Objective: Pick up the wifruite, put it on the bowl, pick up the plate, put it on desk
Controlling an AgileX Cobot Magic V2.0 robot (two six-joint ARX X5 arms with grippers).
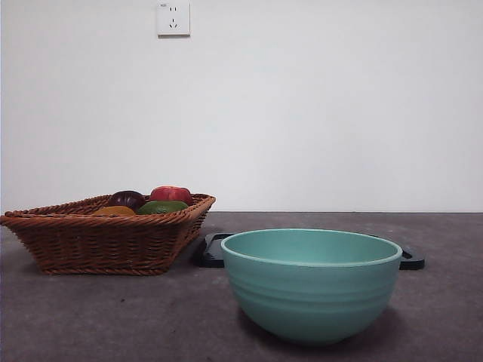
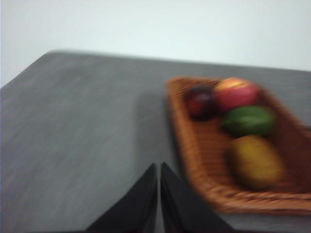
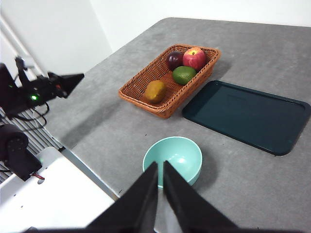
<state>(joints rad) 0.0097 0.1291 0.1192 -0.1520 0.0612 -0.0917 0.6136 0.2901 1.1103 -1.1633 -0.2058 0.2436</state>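
a plain white wall [image 1: 302,105] with a socket [image 1: 173,18] backs a wide grey-brown desk [image 1: 113,317], with a bowl at the front.

on the desk sits a brown wicker basket [image 1: 98,241], and inside it lie four fruits: a red apple [image 3: 195,58], a dark purple fruit [image 3: 174,59], a green fruit [image 3: 184,74] and the orange-brown fruit [image 3: 155,91] that the task is about. the orange-brown fruit lies at the basket end nearer the arms, apart from the other three, which crowd the far end.

the left pincer [image 2: 159,167] hangs by the desk's near edge, well short of the basket; its two black jaws are pressed together with only a thin slit between them and nothing in it. the orange-brown fruit is the closest fruit to this pincer, just over the basket rim; this view is blurred.

the right pincer [image 3: 160,167] is high over the desk, its jaws also pressed together and empty. the mint-teal bowl [image 3: 173,159] stands ahead of its tips and lower down, empty. a dark flat tray [image 3: 245,115] lies beyond the bowl, alongside the basket; whether they touch is unclear. in the front view the bowl stands nearest, with the tray's edge showing behind it and the basket beside.
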